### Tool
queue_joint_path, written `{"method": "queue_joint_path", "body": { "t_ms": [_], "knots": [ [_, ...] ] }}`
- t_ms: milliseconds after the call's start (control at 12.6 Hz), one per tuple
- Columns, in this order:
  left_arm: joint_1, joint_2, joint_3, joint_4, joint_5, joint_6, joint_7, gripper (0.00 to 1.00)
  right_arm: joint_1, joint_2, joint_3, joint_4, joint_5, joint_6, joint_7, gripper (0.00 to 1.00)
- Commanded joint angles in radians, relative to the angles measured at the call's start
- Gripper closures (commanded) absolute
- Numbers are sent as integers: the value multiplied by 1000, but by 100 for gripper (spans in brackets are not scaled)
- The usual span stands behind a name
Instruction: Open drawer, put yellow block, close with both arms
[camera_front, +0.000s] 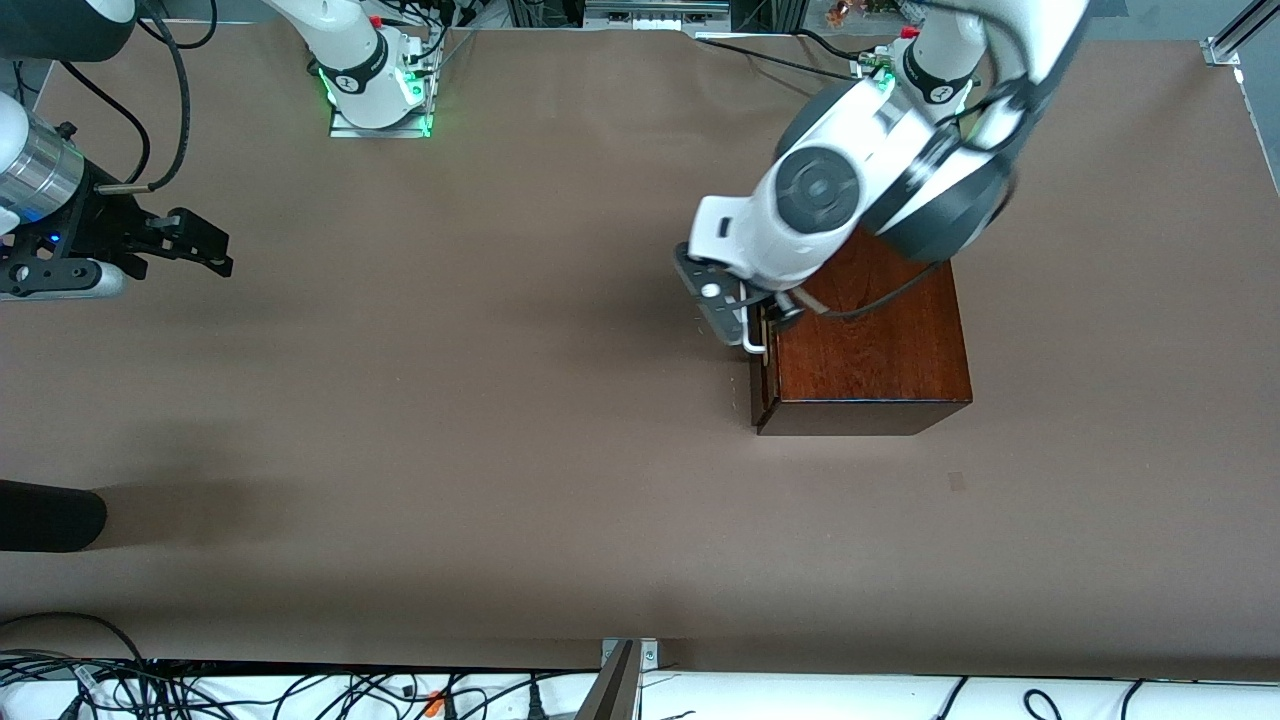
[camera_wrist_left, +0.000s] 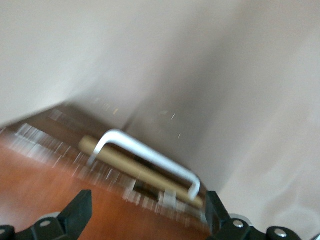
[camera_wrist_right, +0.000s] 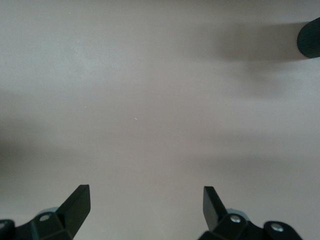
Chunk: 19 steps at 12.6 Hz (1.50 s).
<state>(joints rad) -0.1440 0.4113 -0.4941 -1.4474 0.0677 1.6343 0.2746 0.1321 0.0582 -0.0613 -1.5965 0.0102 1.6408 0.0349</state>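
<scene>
Front view shows a wide brown table (camera_front: 500, 420), and on it, toward the left arm's end, the glossy mahogany-coloured wooden box (camera_front: 870, 345) that serves as the landmark for everything else. Its top is a warm reddish brown with visible grain; the side turned to the front camera is much darker.

Over the box leans the left arm (camera_front: 850, 185), white with rounded grey-black joints, covering the part of the top nearest the robots' bases. The right arm (camera_front: 40, 200) waits well apart from the box, at the right arm's end of the table.

At the end of the box that faces the right arm sits the drawer (camera_front: 758, 385) — a thin dark front standing only slightly out from the box, with a strip of pale wood showing in the left wrist view. On that front is the white U-shaped bar handle (camera_wrist_left: 150, 157), slim and bright against the dark wood.

Just at the handle, off the drawer end of the box, hangs the left gripper (camera_front: 765, 325); in its wrist view the two black fingers stand apart, one to each side of the handle, touching nothing that can be seen. Well apart from the box, the right gripper (camera_wrist_right: 146, 205) hangs over bare table with its fingers spread wide and nothing between them.

A dark rounded object (camera_front: 45, 515) lies at the table edge at the right arm's end, nearer the front camera than the box.
</scene>
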Motion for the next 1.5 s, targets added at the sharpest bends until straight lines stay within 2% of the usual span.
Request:
{"method": "queue_joint_path", "body": {
  "t_ms": [0,79,238,317,475,633,712,871,1425],
  "knots": [
    [113,-97,9,-21,-19,-100,-29,0,-3,3,0,12,4,-1,11,0],
    [154,-132,29,-4,-28,-120,-26,0,-3,5,-2,12,4,-1,11,0],
    [153,-210,171,-20,-40,-113,-28,0,-3,3,-2,12,4,-1,11,0],
    [155,-241,210,-31,-67,-102,-31,0,-3,5,-2,12,4,-1,11,0],
    [153,-331,305,-123,-86,-10,-75,0,-6,5,-2,12,4,0,11,0],
    [153,-419,360,-236,-94,71,-261,0,-8,5,-2,12,4,1,11,0],
    [150,-440,394,-261,-94,82,-332,0,-9,5,-2,12,4,1,11,0],
    [112,-453,492,-283,-95,84,-342,0,-9,5,-2,12,4,1,11,0],
    [113,-414,500,-231,-89,27,-353,0,-9,5,0,12,5,1,11,0]
  ]
}}
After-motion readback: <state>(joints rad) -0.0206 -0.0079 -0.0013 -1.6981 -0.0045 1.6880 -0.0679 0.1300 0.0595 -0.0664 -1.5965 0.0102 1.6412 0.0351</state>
